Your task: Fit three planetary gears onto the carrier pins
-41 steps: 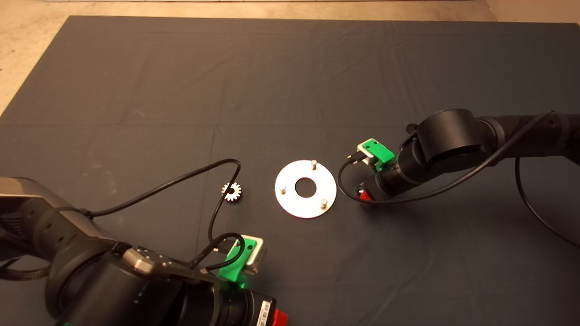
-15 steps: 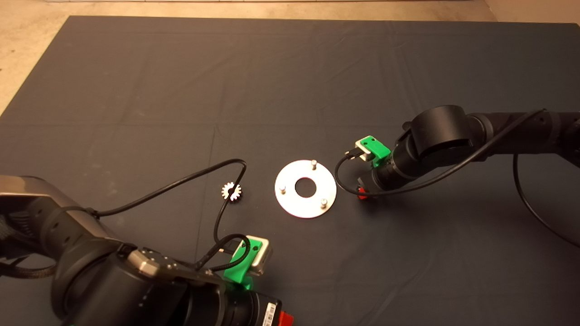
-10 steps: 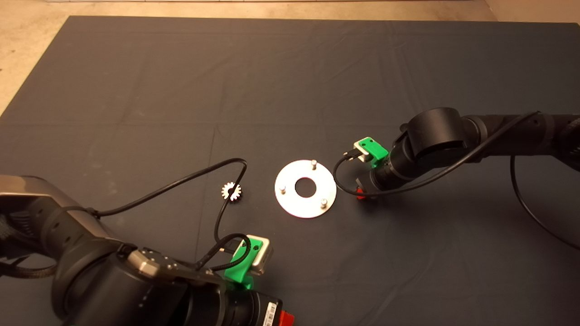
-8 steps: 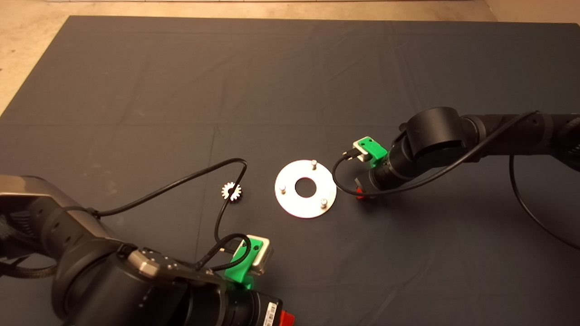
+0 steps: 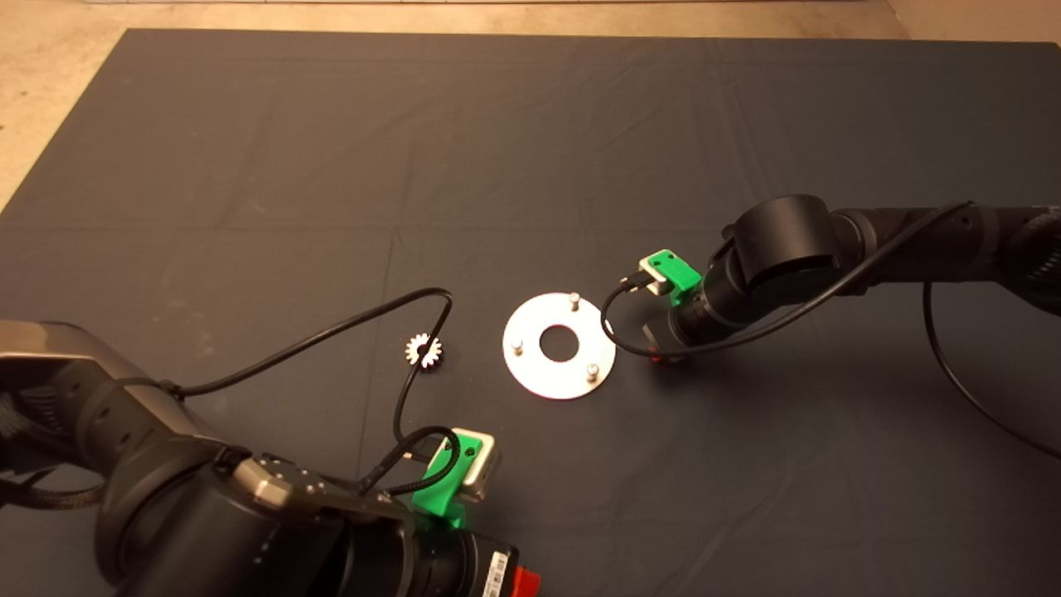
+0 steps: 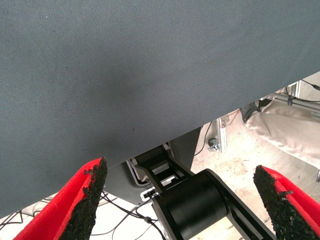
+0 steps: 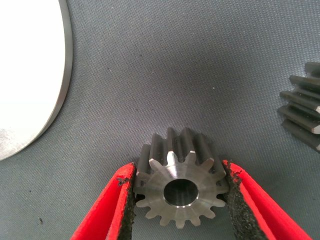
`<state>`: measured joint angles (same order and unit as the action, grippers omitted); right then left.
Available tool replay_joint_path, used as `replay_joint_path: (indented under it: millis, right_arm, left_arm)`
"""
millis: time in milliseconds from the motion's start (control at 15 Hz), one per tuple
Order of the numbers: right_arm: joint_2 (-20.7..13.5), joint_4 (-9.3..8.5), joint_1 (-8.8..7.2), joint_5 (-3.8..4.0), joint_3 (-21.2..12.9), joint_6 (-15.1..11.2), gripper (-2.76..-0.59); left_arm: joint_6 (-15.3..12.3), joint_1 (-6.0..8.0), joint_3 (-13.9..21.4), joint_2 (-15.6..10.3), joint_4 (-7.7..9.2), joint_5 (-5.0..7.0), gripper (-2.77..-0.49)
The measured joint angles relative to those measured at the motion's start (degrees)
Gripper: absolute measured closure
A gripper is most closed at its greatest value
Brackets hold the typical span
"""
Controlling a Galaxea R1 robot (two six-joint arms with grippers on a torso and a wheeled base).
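The round silver plate (image 5: pixel 540 375) lies mid-mat with three bare carrier pins (image 5: pixel 574 298) standing on it. My right gripper (image 5: pixel 661 351) is low on the mat just right of the plate. In the right wrist view its two pads (image 7: pixel 128 200) press both sides of a planetary gear (image 7: pixel 181 187) that rests on the mat, with the plate's edge (image 7: pixel 30 75) close by. A second gear (image 7: pixel 306 114) lies beside it, hidden under the arm in the head view. A third gear (image 5: pixel 423 350) lies left of the plate. My left gripper (image 5: pixel 524 581) is parked at the lower edge, open and empty.
A black cable (image 5: pixel 331 340) from the left arm loops over the mat next to the left gear. The mat's near edge, the robot's base and the floor show in the left wrist view (image 6: pixel 200 200).
My right arm has shifted slightly left toward the plate, and its red fingers are nearly hidden beneath it. The left arm has shifted slightly right; the plate and the left gear have stayed put.
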<state>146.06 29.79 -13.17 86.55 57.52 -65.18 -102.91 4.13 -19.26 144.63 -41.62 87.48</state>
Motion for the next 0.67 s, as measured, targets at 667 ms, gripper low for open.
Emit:
replay_joint_path:
  millis: [667]
  right_arm:
    - [-0.02,0.09,0.11,0.13,-0.97,0.0,-1.04]
  left_arm:
    - [0.0,0.0,0.0,0.0,-0.05,0.0,-2.08]
